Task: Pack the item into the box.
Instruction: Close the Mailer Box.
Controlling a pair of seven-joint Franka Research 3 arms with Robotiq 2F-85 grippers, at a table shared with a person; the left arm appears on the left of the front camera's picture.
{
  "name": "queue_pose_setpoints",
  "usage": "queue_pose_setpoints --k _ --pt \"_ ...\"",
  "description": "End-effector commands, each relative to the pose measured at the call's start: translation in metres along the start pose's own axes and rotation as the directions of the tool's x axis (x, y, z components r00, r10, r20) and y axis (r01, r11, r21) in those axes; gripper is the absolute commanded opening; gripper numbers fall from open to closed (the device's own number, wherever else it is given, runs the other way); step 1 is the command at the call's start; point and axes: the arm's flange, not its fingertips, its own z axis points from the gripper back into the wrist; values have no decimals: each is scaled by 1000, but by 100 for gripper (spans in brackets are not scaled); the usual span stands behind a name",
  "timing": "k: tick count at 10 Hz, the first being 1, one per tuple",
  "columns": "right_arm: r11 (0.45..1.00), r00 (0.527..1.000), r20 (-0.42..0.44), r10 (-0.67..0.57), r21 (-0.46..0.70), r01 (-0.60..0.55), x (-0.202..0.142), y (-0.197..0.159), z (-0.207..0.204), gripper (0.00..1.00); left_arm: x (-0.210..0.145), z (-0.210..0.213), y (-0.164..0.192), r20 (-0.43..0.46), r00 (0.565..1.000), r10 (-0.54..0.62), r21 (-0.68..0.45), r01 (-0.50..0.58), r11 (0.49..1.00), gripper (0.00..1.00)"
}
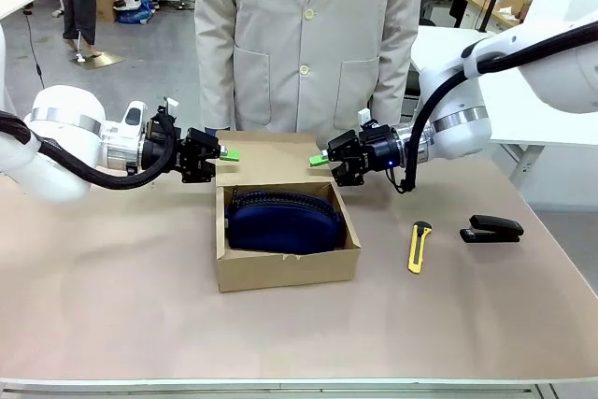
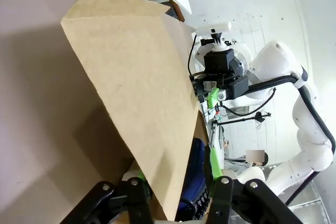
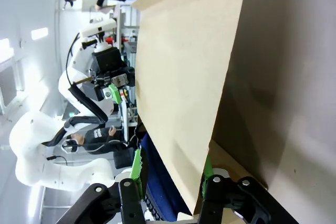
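The brown cardboard box point(image 1: 285, 270) stands mid-table with the navy pouch point(image 1: 285, 221) lying inside it, filling it almost fully. Its lid flap point(image 1: 273, 158) leans back behind the box. My left gripper point(image 1: 229, 154) sits at the flap's left edge and my right gripper point(image 1: 319, 161) at its right edge. In the left wrist view the flap point(image 2: 136, 87) runs between the spread fingers of the left gripper point(image 2: 176, 174), with the pouch point(image 2: 195, 177) below. The right wrist view shows the flap point(image 3: 189, 77) between the right gripper's point(image 3: 171, 169) spread fingers. Both stand open around the flap.
A yellow utility knife point(image 1: 420, 247) and a black stapler point(image 1: 491, 228) lie to the right of the box. A person in a beige coat point(image 1: 308, 44) stands at the far edge, just behind the flap. Bare tabletop spreads in front and to the left.
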Motion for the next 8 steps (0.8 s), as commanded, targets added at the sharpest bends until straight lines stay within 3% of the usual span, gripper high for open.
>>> queue_pose_setpoints --k 1,8 --pt "999 997 64 47 -5 -47 -2 8 3 50 2 1 -6 1 998 -61 -17 61 998 50" --pt "952 920 273 280 46 -303 -48 49 41 50 11 -6 -55 41 959 -281 -86 284 955 50"
